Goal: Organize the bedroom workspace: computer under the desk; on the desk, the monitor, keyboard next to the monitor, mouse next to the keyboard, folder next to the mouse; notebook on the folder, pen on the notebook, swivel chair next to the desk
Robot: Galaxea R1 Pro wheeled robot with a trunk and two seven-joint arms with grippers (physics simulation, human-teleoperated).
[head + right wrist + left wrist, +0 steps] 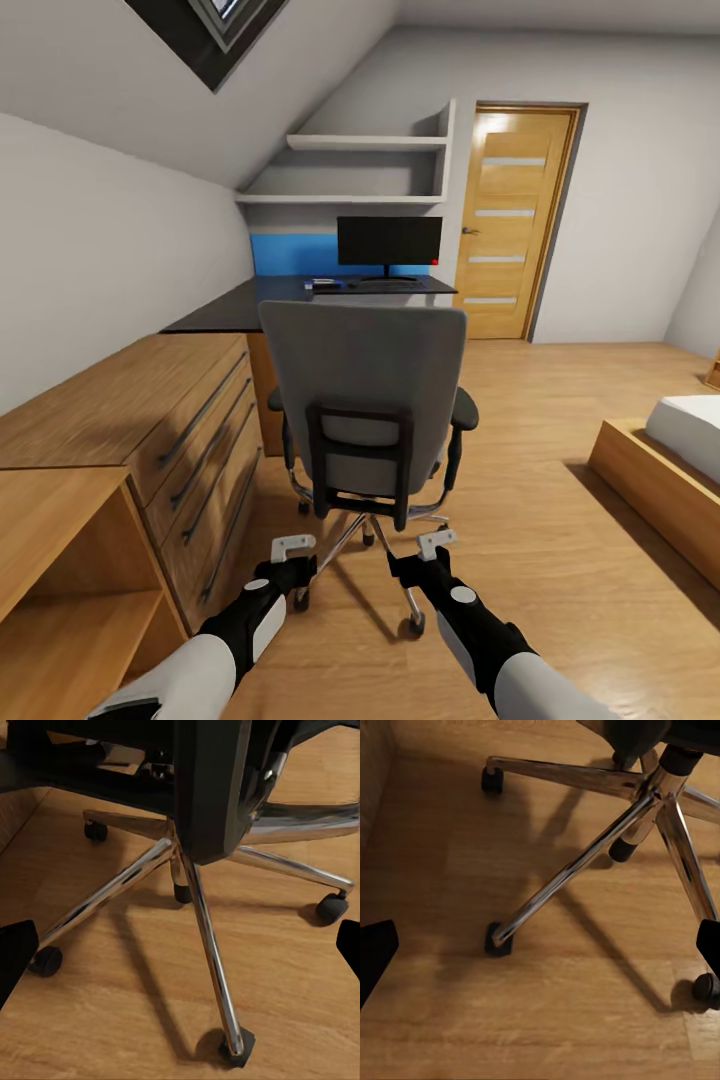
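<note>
The swivel chair [365,385] stands right in front of me with its grey back toward me; its seat is hidden. Behind it is the black desk [225,308] with the monitor [389,243] upright on it. Small things [322,285] lie on the desk left of the monitor, too small to name. My left gripper [293,548] and right gripper [437,543] hover open and empty, low behind the chair's chrome base [585,862]. The right wrist view looks at the base legs [202,937] and the black back support [214,787].
A wooden dresser [130,400] and an open shelf unit [60,560] line the left wall. A wooden door [515,220] is at the back right, and a bed [670,450] is on the right. Wooden floor [540,520] lies open to the chair's right.
</note>
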